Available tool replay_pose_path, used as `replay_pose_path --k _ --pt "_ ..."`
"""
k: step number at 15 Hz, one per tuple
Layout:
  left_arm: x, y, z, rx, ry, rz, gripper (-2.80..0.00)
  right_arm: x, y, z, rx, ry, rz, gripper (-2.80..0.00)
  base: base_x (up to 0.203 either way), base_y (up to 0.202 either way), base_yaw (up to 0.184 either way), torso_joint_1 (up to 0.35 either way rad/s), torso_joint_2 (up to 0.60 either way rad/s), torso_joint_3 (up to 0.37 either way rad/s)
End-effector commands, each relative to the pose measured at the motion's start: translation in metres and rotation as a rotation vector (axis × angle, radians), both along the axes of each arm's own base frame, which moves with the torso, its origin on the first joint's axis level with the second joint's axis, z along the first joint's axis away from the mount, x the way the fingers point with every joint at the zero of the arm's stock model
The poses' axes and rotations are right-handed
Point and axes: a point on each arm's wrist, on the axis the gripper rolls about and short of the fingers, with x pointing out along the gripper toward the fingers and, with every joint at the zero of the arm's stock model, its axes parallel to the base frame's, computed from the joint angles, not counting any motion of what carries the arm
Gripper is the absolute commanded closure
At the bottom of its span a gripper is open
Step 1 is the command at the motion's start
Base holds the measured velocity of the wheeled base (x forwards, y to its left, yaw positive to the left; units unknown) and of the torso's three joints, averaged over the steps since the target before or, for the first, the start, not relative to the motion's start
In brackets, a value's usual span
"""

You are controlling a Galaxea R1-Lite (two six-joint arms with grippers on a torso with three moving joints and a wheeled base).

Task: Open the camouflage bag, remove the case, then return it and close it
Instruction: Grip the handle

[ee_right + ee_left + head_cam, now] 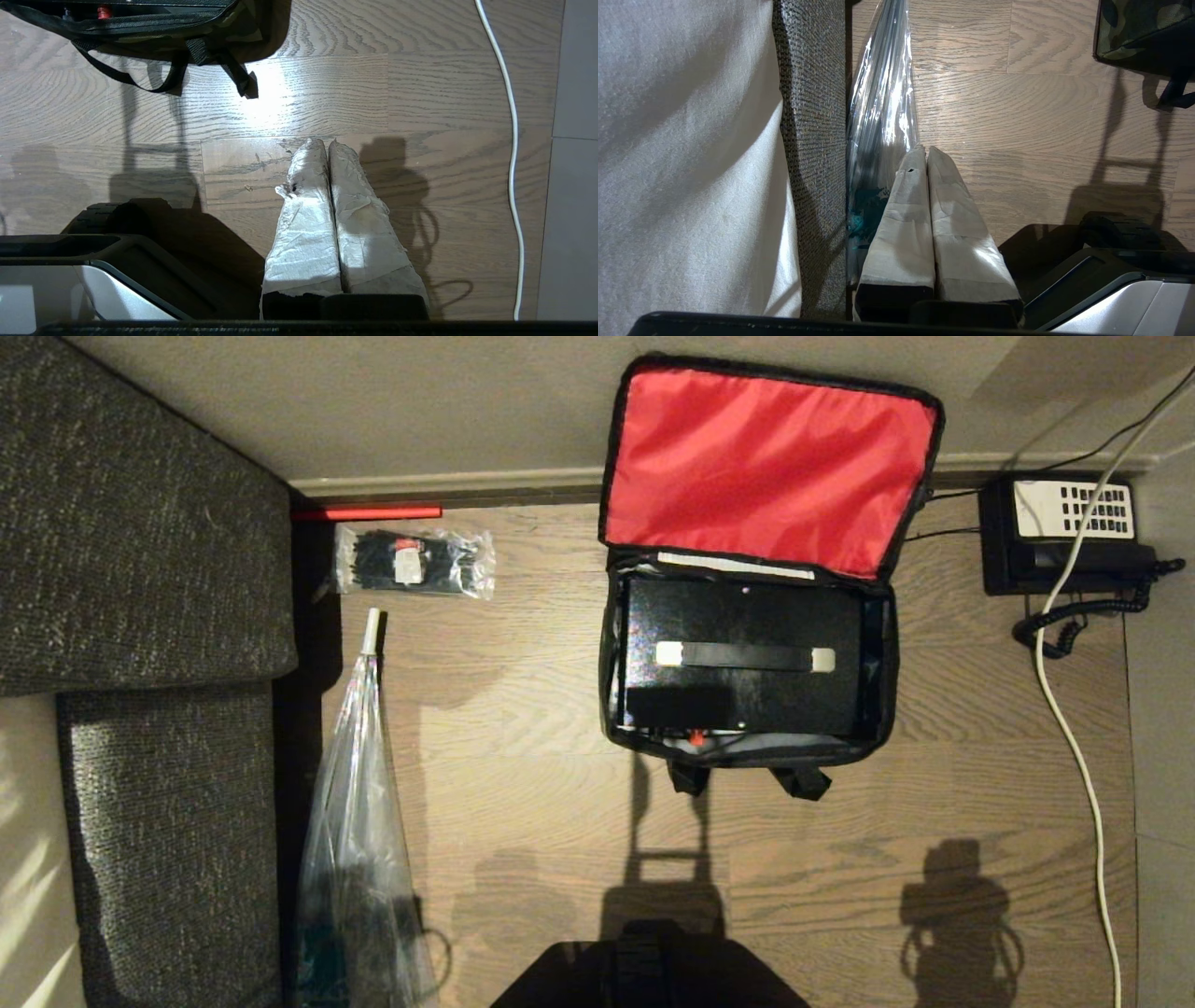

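Bag [758,569] sits on the floor [523,709] at 12 o'clock from the robot base [653,971], lid [767,467] flipped back against the wall at its 12 o'clock side, red lining up, so the mouth stays open without being held. Case [742,658] lies flat inside the bag, filling nearly all of it, strap handle [744,657] on top and reachable from above. Looks like either the open step is done and removal not begun, or the case is already back and only closing is left; cannot tell which

Left gripper [923,151] is low beside the base at about 8 o'clock from the bag, padded fingers pressed together, holding nothing, near the clear umbrella [882,107] and sofa [812,116]. Right gripper [327,144] is at about 5 o'clock from the bag, fingers also pressed together, empty, above bare floor, well apart from the bag straps [205,60] and white cable [511,140]. Both arms parked, out of the head view

Phone [1064,537] at the bag's 3 o'clock and small packet [415,562] at its 9 o'clock are clear of the work
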Motion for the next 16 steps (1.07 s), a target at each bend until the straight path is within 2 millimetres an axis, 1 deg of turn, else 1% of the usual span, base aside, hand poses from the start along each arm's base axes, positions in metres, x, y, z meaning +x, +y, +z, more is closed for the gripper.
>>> replay_pose_path --k 1,12,16 --pt "-0.0001 0.0 -0.0001 0.0 -0.002 0.001 0.0 -0.0012 0.0 -0.004 0.0 -0.018 0.001 0.0 0.0 0.0 0.0 0.0 0.0 0.0" --pt "-0.0001 0.0 -0.0001 -0.002 -0.002 0.0 0.0 -0.0012 0.0 -0.004 0.0 -0.018 0.0 0.0 0.0 0.0 0.0 0.0 0.0 0.0" --pt "-0.0001 0.0 -0.0001 -0.002 -0.002 0.0 0.0 -0.0012 0.0 -0.004 0.0 -0.018 0.001 0.0 0.0 0.0 0.0 0.002 0.0 0.132"
